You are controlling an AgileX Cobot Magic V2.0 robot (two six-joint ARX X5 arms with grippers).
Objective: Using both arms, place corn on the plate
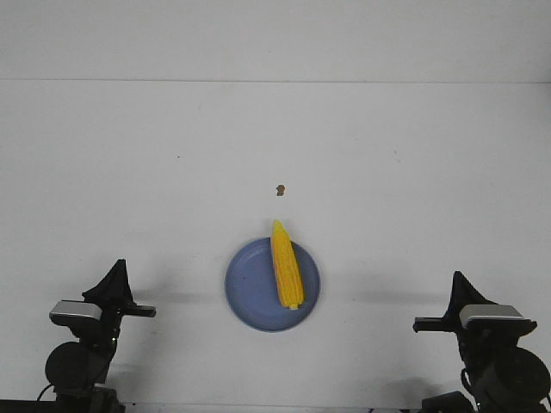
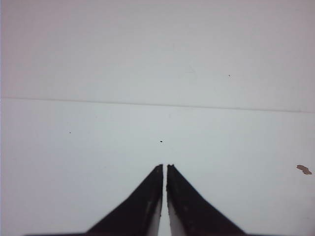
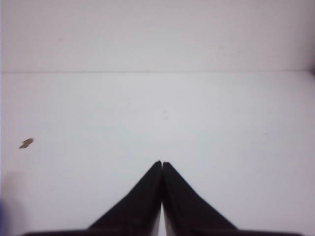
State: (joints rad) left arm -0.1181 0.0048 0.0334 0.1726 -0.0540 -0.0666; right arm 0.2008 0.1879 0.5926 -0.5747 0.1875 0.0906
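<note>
Since the corn (image 1: 286,265) lies on the plate (image 1: 245,288) – right of its centre, tip over the far rim – placing looks done; left gripper (image 2: 164,165) and right gripper (image 3: 161,162), jaws nearly closed and empty, sit well apart from the plate.

Looks like a lab test bench: bare white table (image 1: 129,172), plain white wall (image 1: 275,39), nothing homey around.

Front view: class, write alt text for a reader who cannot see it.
A yellow corn cob lies on a round blue plate on a white table, tip pointing away. The left gripper and right gripper sit apart at either side, empty.
</note>
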